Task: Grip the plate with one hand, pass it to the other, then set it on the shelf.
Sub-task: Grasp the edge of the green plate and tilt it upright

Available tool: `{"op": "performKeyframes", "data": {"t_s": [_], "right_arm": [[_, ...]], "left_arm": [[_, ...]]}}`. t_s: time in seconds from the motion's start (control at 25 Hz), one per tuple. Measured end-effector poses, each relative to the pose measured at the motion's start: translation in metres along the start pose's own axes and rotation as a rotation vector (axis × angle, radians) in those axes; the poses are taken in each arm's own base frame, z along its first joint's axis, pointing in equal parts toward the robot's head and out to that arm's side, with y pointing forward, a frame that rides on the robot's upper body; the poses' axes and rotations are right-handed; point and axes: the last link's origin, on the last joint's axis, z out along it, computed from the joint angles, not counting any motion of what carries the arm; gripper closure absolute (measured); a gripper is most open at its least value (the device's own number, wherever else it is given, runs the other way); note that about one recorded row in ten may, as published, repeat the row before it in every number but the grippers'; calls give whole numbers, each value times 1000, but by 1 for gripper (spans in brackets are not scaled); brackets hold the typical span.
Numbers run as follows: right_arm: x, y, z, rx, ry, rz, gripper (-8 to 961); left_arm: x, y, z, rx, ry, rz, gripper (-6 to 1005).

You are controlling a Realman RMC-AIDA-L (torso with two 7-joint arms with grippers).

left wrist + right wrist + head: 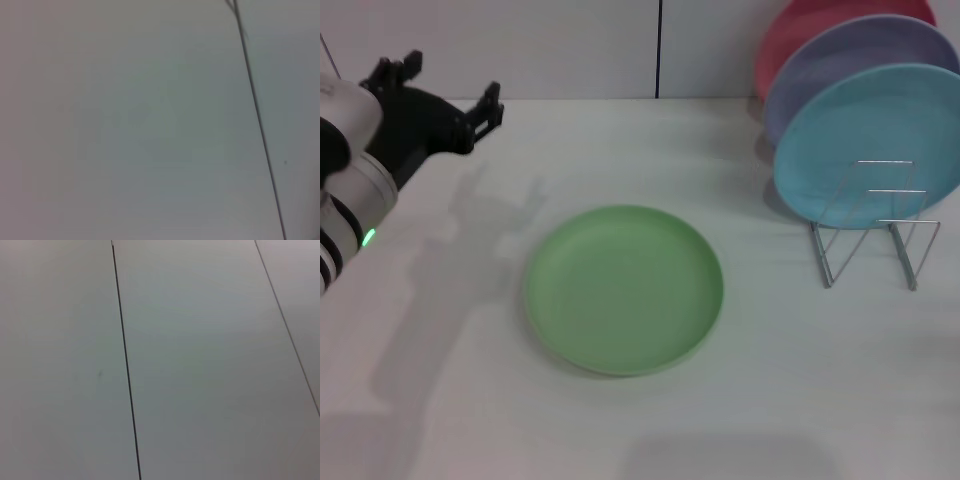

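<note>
— Item one?

— Round, shallow, light green matte plastic plate [624,288]. It lies flat on the white table [440,400], near the middle, untouched. I judge it light and stiff, somewhat slick on its face; the low raised rim is the place to pinch, at the edge nearest my left side.

— Item two?

— My left gripper [445,95], black, two-fingered, on a thick white-and-silver arm. It hangs above the table's far left, well apart from the plate, fingers spread, holding nothing.

— The right gripper?

— Not in view.

— Item three?

— Thin silver wire dish rack [876,232], far right, with front loops free. A light blue plate [868,140], a lavender plate [840,60] and a pink plate [800,30] stand upright in it.
</note>
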Motion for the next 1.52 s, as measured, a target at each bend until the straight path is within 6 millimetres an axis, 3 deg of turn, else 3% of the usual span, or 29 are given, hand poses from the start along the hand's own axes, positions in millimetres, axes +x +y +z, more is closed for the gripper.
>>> {"op": "performKeyframes", "data": {"t_s": [0.24, 0.28, 0.44, 0.72, 1.08, 1.16, 1.24, 1.28, 1.32, 1.4, 1.44, 1.48, 1.52], "right_arm": [[1, 2, 1, -9, 0, 5, 247], [1, 3, 2, -10, 0, 6, 247], [1, 4, 3, -15, 1, 8, 247], [2, 6, 5, -24, 4, 11, 248], [2, 5, 3, -17, 10, 10, 248], [3, 4, 3, -18, 11, 10, 248], [3, 4, 3, -16, 16, 9, 248], [5, 4, 3, -16, 24, 10, 248], [5, 4, 3, -16, 24, 10, 248], [7, 5, 5, -18, 36, 9, 248], [7, 5, 5, -18, 36, 9, 248], [8, 5, 6, -18, 42, 5, 248], [8, 5, 6, -18, 42, 5, 248]], "left_arm": [[10, -6, -1, -5, 3, -38, 144], [19, -11, 2, -60, -58, -61, 144], [20, -11, 1, -75, -86, -9, 145], [35, -14, -8, 142, 197, 295, 147], [46, -21, -24, 378, 405, 439, 154], [55, -22, -26, 389, 425, 402, 160], [52, -11, -25, 358, 426, 369, 165], [48, 5, -27, 338, 473, 341, 168], [48, 5, -27, 338, 473, 341, 171], [53, 15, -36, 317, 600, 180, 176], [53, 15, -36, 317, 600, 180, 176], [53, 22, -39, 228, 669, 28, 176], [53, 22, -39, 228, 669, 28, 176]]}}
